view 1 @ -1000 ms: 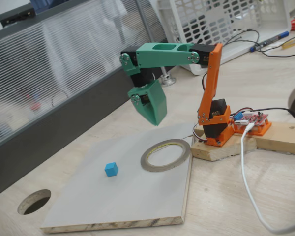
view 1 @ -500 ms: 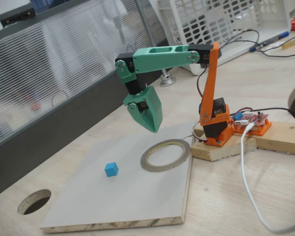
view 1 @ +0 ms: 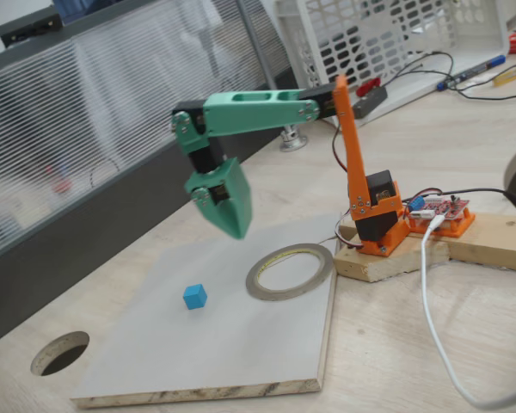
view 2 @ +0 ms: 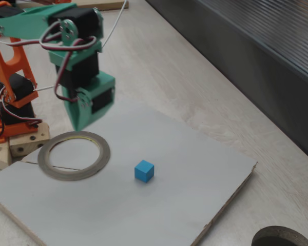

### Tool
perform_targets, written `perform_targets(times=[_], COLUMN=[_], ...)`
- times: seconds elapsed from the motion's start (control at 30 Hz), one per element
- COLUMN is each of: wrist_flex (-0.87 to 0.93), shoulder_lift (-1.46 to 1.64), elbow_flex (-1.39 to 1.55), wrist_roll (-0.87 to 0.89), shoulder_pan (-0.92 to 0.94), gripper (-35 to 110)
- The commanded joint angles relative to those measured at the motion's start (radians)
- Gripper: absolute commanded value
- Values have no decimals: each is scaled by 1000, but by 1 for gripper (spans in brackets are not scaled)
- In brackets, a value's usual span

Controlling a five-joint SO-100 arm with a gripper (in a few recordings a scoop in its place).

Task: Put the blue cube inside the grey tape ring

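We see the pale wooden tabletop (view 1: 464, 344) running across both fixed views, and on it a light grey board (view 1: 241, 344) that takes up the lower left of one fixed view and most of the lower half of the other. Above the board hangs the arm (view 1: 353, 138), orange at its base and green along its forearm, reaching from the right of the frame toward the centre. Its green gripper (view 1: 236, 231) points down over the board's far edge, clear of everything; the fingers are together, and they read as one green wedge in both views. The grey tape ring (view 1: 290, 271) lies flat on the board near the arm's base, at the centre of the frame. The blue cube (view 1: 195, 297) sits on the board to the left of the ring, apart from it, and in the other fixed view (view 2: 144, 171) it lies to the ring's right. A round hole (view 1: 59, 353) is cut through the tabletop at lower left.
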Motion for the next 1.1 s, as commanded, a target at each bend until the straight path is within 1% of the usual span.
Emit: perform_targets(times=[0.0, 0.33, 0.4, 0.47, 0.73, 0.83, 0.97, 1.07], wrist_flex=[12, 21, 23, 23, 28, 28, 26, 14], shoulder_lift=[-107, -291, -311, -318, -330, -331, -336, -377], elbow_flex=[-124, -325, -353, -365, -354, -354, -360, -365], wrist_roll=[11, 11, 11, 11, 14, 12, 12, 14], shoulder_pan=[-2, -2, -2, -2, -2, -2, -2, -2], gripper=[1, 1, 5, 11, 47, 58, 66, 67])
